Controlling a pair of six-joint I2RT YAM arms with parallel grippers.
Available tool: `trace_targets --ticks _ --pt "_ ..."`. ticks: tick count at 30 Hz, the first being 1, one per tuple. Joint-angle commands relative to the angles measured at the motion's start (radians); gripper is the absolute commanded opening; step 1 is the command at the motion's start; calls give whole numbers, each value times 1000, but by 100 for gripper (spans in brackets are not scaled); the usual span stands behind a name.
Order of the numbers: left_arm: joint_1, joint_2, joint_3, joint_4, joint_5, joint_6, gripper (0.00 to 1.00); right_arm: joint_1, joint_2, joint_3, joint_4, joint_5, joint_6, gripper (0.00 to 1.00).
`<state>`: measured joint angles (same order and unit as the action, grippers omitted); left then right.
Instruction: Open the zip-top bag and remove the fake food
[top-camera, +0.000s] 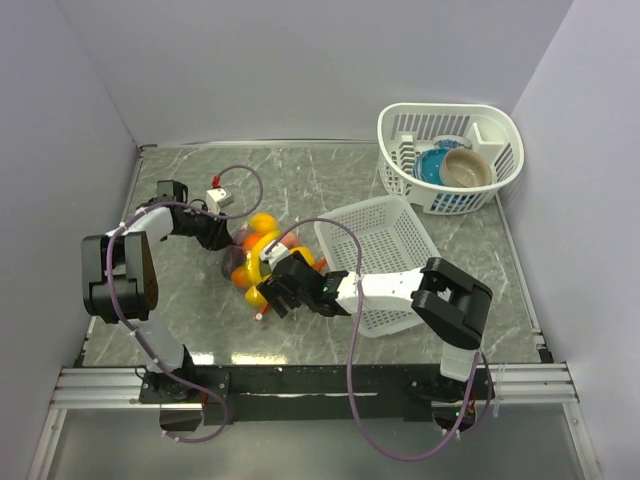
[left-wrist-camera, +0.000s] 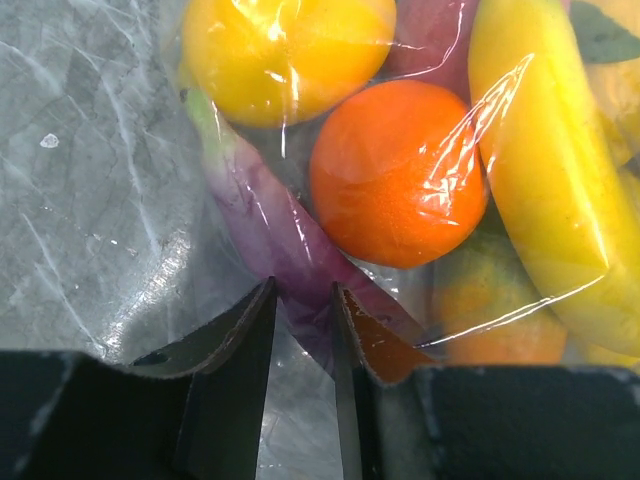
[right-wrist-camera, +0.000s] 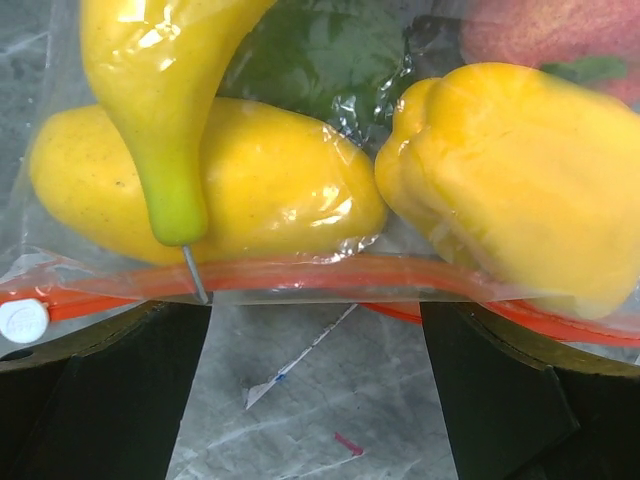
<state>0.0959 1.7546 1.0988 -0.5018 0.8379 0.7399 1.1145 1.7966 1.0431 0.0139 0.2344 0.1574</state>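
The zip-top bag (top-camera: 252, 258) lies left of the table's middle, full of fake food. My left gripper (top-camera: 222, 236) is at its far-left end. In the left wrist view the gripper (left-wrist-camera: 303, 290) has its jaws nearly together, over the bag's film by a purple eggplant (left-wrist-camera: 265, 215). Above that are an orange (left-wrist-camera: 395, 175) and a banana (left-wrist-camera: 540, 170). My right gripper (top-camera: 275, 292) is at the bag's near end. In the right wrist view the gripper (right-wrist-camera: 315, 305) is open wide just under the red-orange zip strip (right-wrist-camera: 330, 272). A white slider (right-wrist-camera: 20, 320) sits at the left. A yellow pepper (right-wrist-camera: 510, 170) lies behind the strip.
A white rectangular mesh basket (top-camera: 385, 230) lies right of the bag, partly under my right arm. A round white basket (top-camera: 500, 130) with a blue bowl (top-camera: 432, 165) and a tan bowl (top-camera: 468, 168) stands at the back right.
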Motion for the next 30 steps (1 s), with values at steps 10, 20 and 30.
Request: trace_targets --ticks 10,20,30 --pt "-21 -26 -22 -14 -85 13 27 -10 -123 -28 89 -29 -39 93" --pt "-21 -44 -8 -29 -83 7 25 -10 -31 -48 138 -55 13 89" --pt "-21 -40 -8 -21 -105 -2 23 -8 -123 -179 199 -46 65 88"
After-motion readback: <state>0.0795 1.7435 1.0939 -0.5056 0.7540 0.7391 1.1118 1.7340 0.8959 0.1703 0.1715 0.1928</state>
